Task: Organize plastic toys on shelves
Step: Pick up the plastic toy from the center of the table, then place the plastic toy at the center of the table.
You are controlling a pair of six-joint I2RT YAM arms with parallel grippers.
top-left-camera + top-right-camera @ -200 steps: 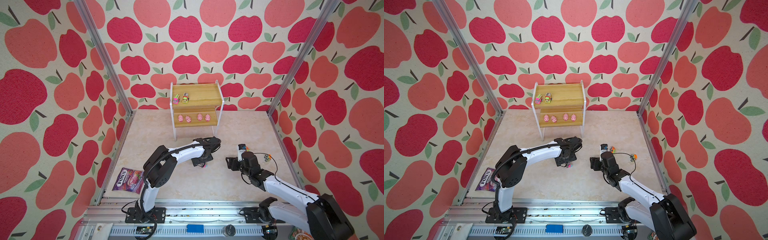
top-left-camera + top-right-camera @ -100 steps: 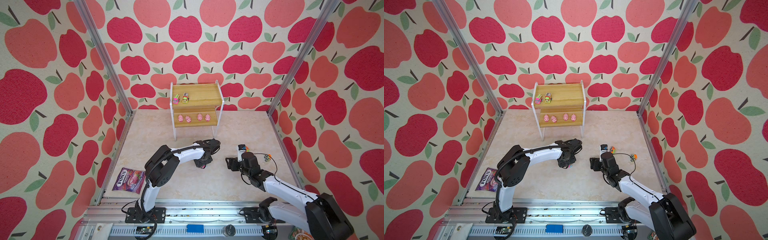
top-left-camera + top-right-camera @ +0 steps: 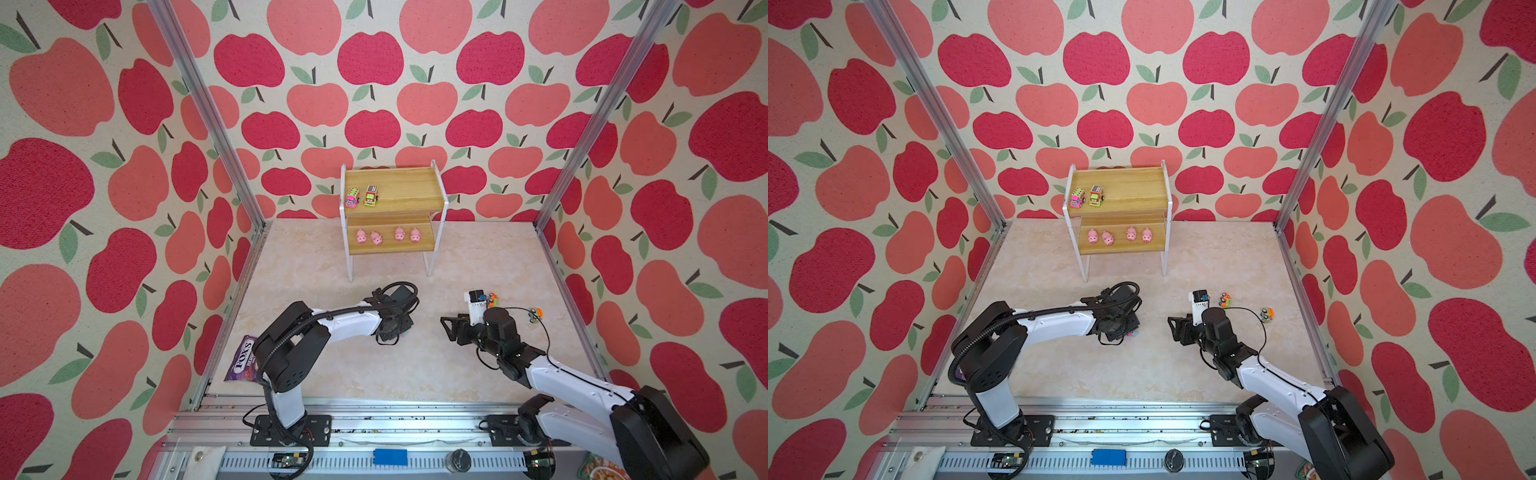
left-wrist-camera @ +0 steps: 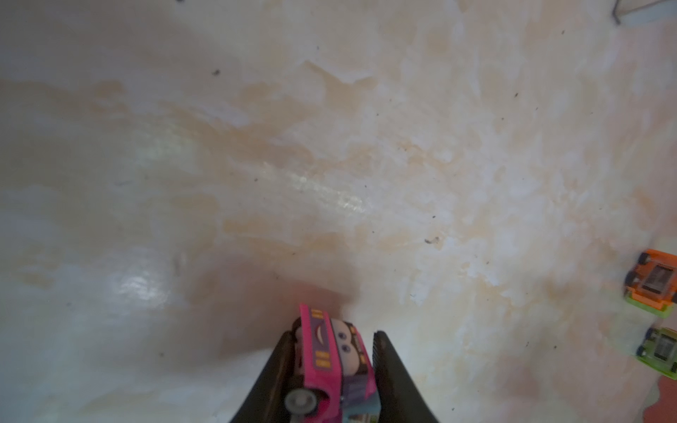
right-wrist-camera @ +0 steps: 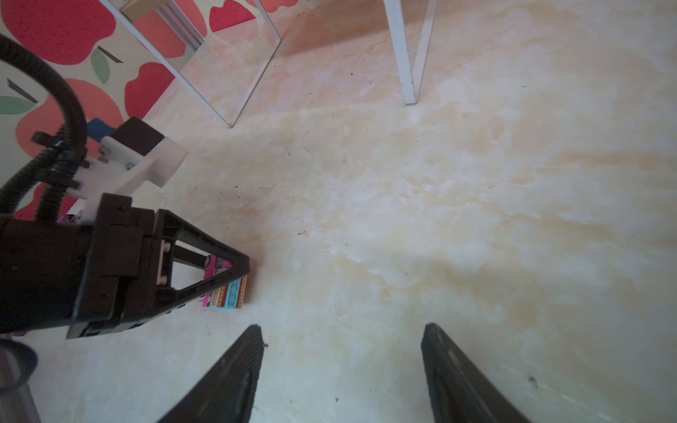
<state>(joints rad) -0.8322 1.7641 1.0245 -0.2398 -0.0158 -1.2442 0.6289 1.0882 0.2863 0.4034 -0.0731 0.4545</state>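
four pigs point(image 3: 399, 235) sat on rack point(image 3: 407, 189) lower board | two shelf trucks point(image 3: 352, 198) at upper board's left edge | two floor trucks point(image 3: 493, 299) front-right of rack | left gripper point(image 4: 334, 335) clamped pink-blue truck point(image 4: 322, 351), open floor before rack | right gripper point(image 5: 342, 327) gaped empty

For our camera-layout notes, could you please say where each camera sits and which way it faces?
Top views: high above the front rail, looking down and back at the shelves; left arm and right arm show.
Left wrist: on the left arm, looking down at the table; the left tool grips a pink-and-blue truck.
Right wrist: on the right arm, looking across the table at the shelves' legs; open right tool shows.
Shared: both wrist views show that truck and the left tool.
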